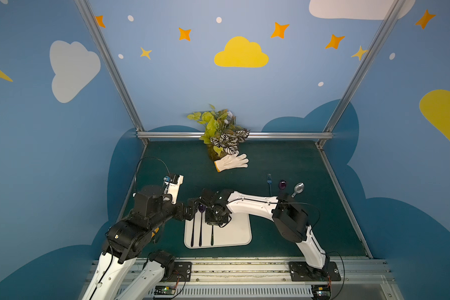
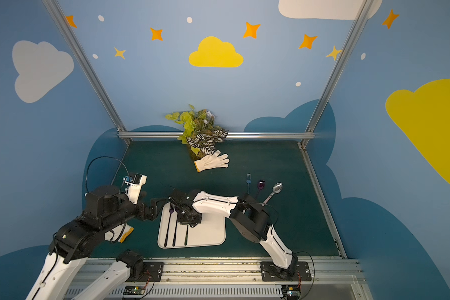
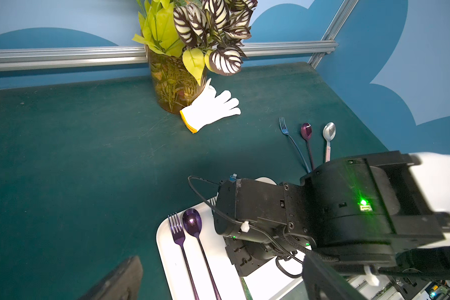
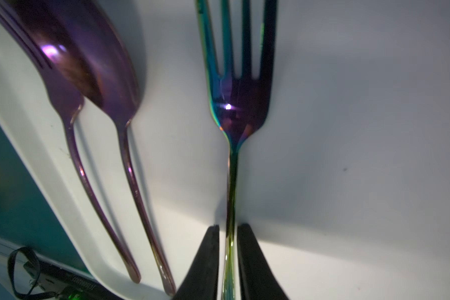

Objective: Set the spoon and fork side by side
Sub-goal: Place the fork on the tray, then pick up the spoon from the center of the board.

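Fork handle (image 4: 231, 192) btwn R end effector (image 4: 228, 228) jaws; module (image 4: 60, 284) print illegible.

The rainbow-tinted iridescent metal fork (image 4: 240, 104) and purple long-handled metal spoon (image 4: 94, 72) are glossy and mirror-smooth; the white plastic tray (image 4: 348, 130) is smooth and satin; the dark green worktop (image 3: 89, 155) is matt and faintly scuffed; the white knitted cloth glove (image 3: 211, 109) is soft-textured

Tray (image 1: 240, 233) on desk (image 1: 296, 161). On tray, left to right: first fork (image 3: 176, 228), first spoon (image 3: 192, 223), second fork (image 4: 238, 104). Behind tray, rightward: third fork (image 1: 269, 179), second spoon (image 1: 282, 185), third spoon (image 1: 298, 187). Behind tray: glove (image 1: 231, 162) just beside plant (image 1: 222, 132).
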You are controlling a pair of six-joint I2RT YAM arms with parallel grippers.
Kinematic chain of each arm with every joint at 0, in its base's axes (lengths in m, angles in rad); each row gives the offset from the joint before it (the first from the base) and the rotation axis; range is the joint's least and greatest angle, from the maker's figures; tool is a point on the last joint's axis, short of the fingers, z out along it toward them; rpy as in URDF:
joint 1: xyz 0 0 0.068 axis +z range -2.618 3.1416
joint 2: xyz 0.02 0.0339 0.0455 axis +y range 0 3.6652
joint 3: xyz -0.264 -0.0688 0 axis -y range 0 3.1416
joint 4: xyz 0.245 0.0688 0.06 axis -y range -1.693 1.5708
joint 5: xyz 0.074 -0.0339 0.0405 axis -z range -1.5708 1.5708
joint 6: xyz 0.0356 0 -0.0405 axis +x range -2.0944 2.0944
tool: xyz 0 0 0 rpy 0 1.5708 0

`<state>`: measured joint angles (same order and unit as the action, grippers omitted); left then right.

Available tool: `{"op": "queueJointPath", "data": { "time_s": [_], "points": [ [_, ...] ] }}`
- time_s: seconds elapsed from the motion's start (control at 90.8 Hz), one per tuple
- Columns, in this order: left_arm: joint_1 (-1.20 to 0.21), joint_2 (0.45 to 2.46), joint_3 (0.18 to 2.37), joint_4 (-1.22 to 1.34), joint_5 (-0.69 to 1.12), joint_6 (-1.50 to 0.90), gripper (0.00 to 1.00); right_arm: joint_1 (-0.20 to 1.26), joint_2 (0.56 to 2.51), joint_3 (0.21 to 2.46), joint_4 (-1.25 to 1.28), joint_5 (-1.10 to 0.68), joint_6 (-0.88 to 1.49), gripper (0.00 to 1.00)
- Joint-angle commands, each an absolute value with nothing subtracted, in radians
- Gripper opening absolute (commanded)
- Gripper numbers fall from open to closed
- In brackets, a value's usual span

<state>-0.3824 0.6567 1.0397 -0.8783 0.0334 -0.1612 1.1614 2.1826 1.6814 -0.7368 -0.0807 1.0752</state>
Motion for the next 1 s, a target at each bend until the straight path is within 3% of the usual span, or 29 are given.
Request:
{"op": "queueJointPath", "data": {
  "time_s": [0.0, 0.275, 0.562, 0.727, 0.991],
  "points": [
    [-0.38, 0.666, 1.062, -0.882, 0.03, -0.16, 1.0, 1.148, 2.129, 1.694, -0.771, -0.068, 1.053, 0.22],
    [-0.379, 0.69, 1.077, -0.889, 0.038, -0.169, 1.0, 1.021, 1.878, 1.547, -0.874, 0.009, 0.977, 0.29],
    [-0.38, 0.739, 1.091, -0.894, 0.054, -0.168, 1.0, 0.571, 1.556, 1.23, -0.956, 0.011, 0.803, 0.32],
    [-0.38, 0.77, 1.103, -0.885, 0.051, -0.169, 1.0, 0.348, 1.588, 1.219, -0.949, -0.022, 0.696, 0.31],
    [-0.38, 0.814, 1.12, -0.866, 0.054, -0.175, 1.0, 0.262, 1.776, 1.327, -0.923, -0.027, 0.633, 0.28]
  ]
}}
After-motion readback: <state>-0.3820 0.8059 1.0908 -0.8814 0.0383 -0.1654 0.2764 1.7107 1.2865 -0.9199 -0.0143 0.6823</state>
